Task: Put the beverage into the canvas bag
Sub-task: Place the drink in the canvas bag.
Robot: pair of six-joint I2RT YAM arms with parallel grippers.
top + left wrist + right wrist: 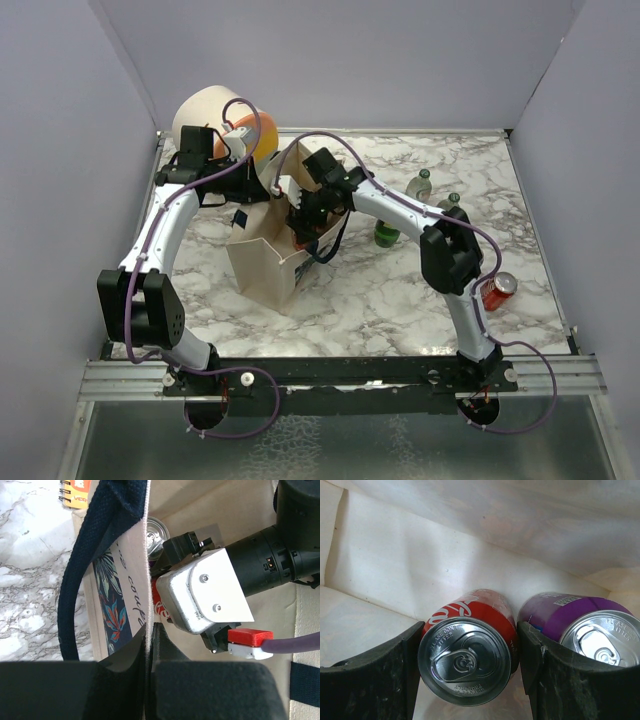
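Marbled white table (400, 300), grey walls on three sides. Far left of the canvas bag (262, 268), at the back corner, a cream-and-orange drum (205, 115) is noted. The bag is seen upright, left of the table's centre, mouth open, with navy straps and a floral printed band on its side. At the bag's left rim the left gripper (149, 645) is found pinched tight on the cloth edge, the fabric running between its dark fingers. An orange spiral notebook (75, 492) is glimpsed on the marble just outside the bag in the left wrist view. Inside the bag the right gripper (470, 630) is lowered through the mouth, its jaws set about halfway apart and closed on the red can (465, 665), both pads touching the can's sides; the can is seen top-on, down against the cloth interior. Just right of that can, outside the right finger, a purple can (585, 625) is recorded, also inside the bag. Right of the bag a green bottle (387, 235) is seen, a paler bottle (421, 184) behind it. Well right of the bag, a second red can on the table (497, 290) is noted standing upright.
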